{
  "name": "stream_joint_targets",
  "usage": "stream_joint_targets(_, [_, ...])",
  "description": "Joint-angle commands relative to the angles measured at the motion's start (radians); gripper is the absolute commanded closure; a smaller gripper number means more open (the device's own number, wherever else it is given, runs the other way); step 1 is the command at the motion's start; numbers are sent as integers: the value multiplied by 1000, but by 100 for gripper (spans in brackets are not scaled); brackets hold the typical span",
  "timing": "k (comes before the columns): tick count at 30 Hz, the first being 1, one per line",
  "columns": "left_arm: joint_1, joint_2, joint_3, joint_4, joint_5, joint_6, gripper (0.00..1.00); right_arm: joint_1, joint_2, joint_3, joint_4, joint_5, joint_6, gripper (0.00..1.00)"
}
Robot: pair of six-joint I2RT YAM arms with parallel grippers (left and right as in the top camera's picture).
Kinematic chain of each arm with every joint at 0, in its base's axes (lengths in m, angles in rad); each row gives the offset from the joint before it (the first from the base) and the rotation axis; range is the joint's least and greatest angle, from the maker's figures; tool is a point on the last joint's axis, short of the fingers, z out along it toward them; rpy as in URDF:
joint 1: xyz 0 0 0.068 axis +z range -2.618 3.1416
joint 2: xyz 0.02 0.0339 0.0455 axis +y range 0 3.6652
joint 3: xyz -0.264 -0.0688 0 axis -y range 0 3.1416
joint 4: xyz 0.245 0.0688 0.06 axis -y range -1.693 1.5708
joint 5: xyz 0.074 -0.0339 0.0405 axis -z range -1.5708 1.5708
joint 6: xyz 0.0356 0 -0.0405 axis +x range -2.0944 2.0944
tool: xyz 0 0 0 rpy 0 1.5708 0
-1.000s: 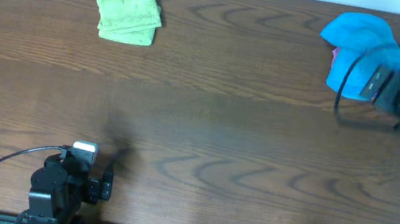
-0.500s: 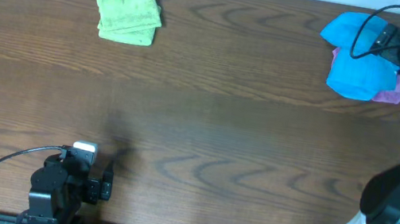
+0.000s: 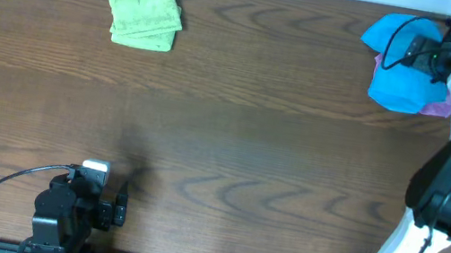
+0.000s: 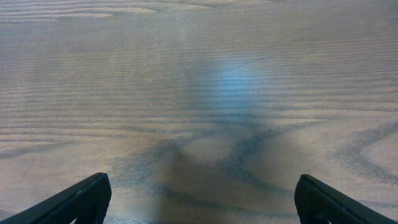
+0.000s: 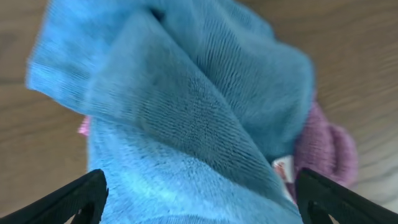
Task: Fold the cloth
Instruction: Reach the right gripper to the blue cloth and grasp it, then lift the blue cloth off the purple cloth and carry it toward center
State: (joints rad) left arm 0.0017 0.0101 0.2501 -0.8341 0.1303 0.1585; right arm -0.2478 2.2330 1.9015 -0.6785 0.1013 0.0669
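- Left gripper [image 4: 199, 202], low at the table's near-left: jaws spread wide with nothing between them. Only the two dark fingertips [image 4: 81, 198] show in the wrist view.
- Dark wood-grain table [image 3: 252, 131]: no writing visible on it.
- Folded lime-green terry cloth [image 3: 144, 15], far left; no label visible.
- Bright sky-blue terry microfibre cloth [image 5: 186, 124], crumpled at the far-right corner of the table. Its small white tag [image 5: 285, 169] carries print too small to read.
- Purple cloth [image 5: 326, 149]: mostly hidden under the blue one, only an edge showing.
- Right gripper [image 5: 199, 199], over the blue cloth: jaws wide. Whether they touch it, I cannot tell.
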Motion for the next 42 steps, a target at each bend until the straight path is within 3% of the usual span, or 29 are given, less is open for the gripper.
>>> stream_joint_targets(1, [-2, -7, -8, -56, -7, 29, 4, -14, 37, 20, 19, -5, -31, 7])
stream_joint_targets(6, [-2, -6, -8, -56, -7, 29, 5, -20, 77, 20, 32, -5, -31, 14])
stream_joint_targets(8, [-2, -6, -8, -56, -7, 28, 5, -21, 85, 20, 36, -5, -31, 23])
stream_joint_targets(16, [-2, -6, -8, -56, -7, 28, 4, -20, 87, 20, 43, -4, -32, 70])
stream_joint_targets(19, [-2, -7, -8, -56, -7, 29, 5, -19, 72, 21, 33, -4, -59, 99])
stream_joint_targets(28, [-2, -7, -8, -56, -7, 28, 4, 28, -114, 21, -59, -23, -107, 99])
stream_joint_targets(42, [-2, -7, -8, -56, -7, 28, 5, 296, -349, 21, -517, -57, -154, 99])
